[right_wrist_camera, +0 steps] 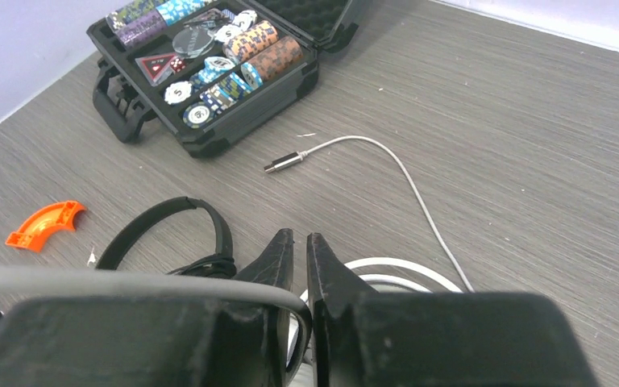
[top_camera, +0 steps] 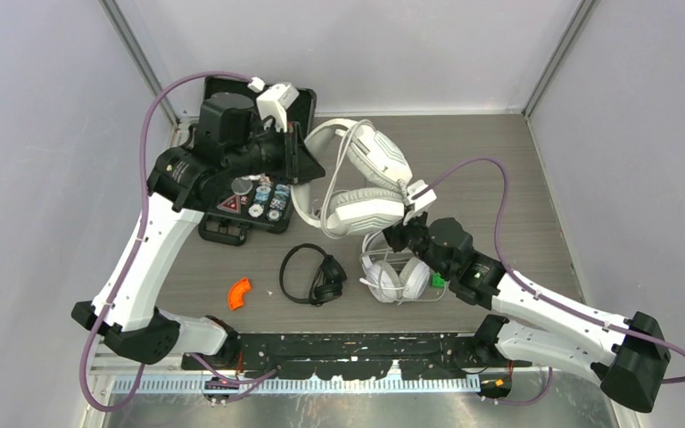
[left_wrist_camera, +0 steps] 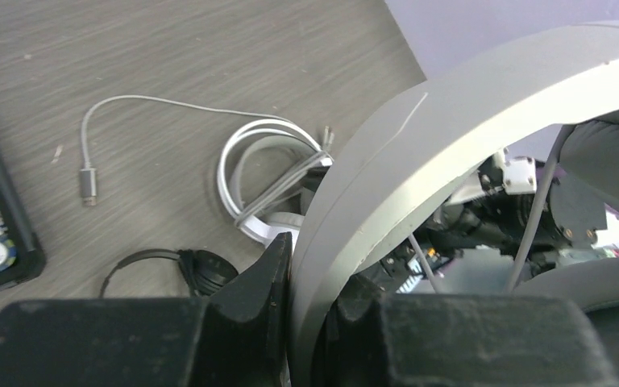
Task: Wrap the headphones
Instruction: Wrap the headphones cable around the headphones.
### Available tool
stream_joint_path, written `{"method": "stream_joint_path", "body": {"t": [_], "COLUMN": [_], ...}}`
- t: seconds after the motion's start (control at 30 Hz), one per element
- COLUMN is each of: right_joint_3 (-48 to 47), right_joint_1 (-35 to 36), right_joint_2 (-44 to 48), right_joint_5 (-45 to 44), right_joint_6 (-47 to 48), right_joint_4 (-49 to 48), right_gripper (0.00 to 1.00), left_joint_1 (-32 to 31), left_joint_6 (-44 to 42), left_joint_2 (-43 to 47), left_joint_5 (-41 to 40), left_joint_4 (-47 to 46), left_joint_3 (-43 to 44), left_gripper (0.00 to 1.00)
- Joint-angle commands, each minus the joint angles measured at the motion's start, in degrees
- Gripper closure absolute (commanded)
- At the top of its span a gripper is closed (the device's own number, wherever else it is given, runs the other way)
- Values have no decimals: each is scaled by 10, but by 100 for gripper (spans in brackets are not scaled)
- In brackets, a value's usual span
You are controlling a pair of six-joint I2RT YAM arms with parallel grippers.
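My left gripper (top_camera: 301, 150) is shut on the headband of a bulky white headset (top_camera: 366, 178) and holds it raised at the back. In the left wrist view its jaws (left_wrist_camera: 314, 266) pinch the pale band (left_wrist_camera: 451, 121). My right gripper (top_camera: 401, 234), just below that headset, is shut on its pale cord (right_wrist_camera: 89, 280), which curls between the jaws (right_wrist_camera: 300, 242). A second white headset (top_camera: 397, 276) lies on the table under the right gripper, its cord wound round it (left_wrist_camera: 266, 173). A slim black headset (top_camera: 312, 275) lies left of it.
An open black case of poker chips (top_camera: 250, 192) sits at the back left under the left arm. An orange curved piece (top_camera: 240, 292) lies near the front. A loose pale cable end with a metal plug (right_wrist_camera: 286, 164) trails across the table toward the case.
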State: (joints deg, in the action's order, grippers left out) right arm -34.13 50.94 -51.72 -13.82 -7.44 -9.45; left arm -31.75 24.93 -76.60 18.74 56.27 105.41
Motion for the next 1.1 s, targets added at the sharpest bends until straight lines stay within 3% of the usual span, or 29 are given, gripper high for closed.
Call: {"method": "stream_joint_path", "body": {"t": [0.0, 0.17, 0.37, 0.5, 0.83, 1.07], "right_joint_3": [-12, -13, -46, -88, -185, -243], "right_joint_1": [-16, -30, -41, -42, -46, -49], "right_joint_2": [9, 20, 42, 36, 21, -4], "right_joint_5": [8, 15, 62, 103, 216, 245], "right_joint_6": [2, -5, -25, -40, -108, -129], "right_joint_4": [-47, -54, 13, 107, 261, 342], "right_gripper": [88, 100, 100, 100, 100, 100], "left_joint_1": [2, 2, 2, 1, -8, -20], "left_joint_6": [9, -49, -187, -298, -557, -653], "left_joint_2": [21, 15, 27, 37, 41, 67], "left_joint_5": [107, 131, 132, 120, 51, 40], "left_joint_4": [-62, -34, -56, -81, -75, -125], "left_joint_3": [-4, -6, -51, -77, -142, -207], "left_gripper": [100, 100, 100, 100, 100, 100]}}
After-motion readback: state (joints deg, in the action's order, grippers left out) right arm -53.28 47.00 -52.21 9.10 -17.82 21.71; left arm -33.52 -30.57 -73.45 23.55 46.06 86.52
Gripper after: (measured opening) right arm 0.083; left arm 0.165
